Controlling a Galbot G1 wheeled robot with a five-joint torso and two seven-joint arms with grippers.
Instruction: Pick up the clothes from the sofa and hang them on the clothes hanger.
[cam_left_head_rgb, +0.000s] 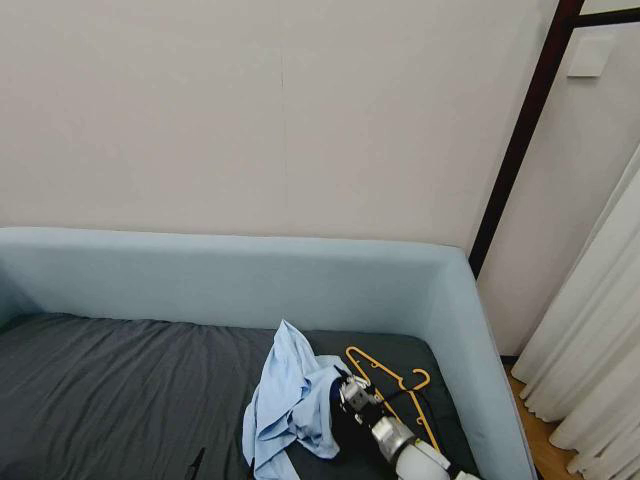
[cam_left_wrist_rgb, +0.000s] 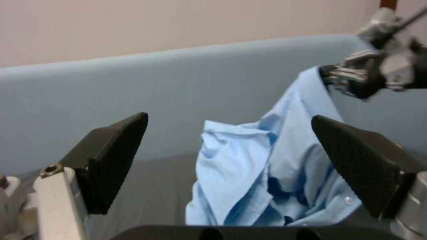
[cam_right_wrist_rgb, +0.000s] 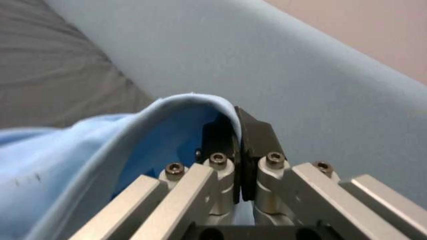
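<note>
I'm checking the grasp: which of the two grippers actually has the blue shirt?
The right gripper: its jaws are shut on a fold of the blue shirt. The left gripper faces the shirt with jaws wide open, holding nothing.

Head cam high, wrists close, shirt (cam_left_head_rgb: 285, 395) shared

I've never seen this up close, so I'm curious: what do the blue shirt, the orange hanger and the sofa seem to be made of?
Blue shirt: thin woven cloth, probably cotton; it hangs in soft folds from the shut right gripper.
Orange hanger: thin and smooth, likely plastic or coated wire.
Sofa: matte light-blue upholstery, with its seat under a creased dark grey fabric cover.
</note>
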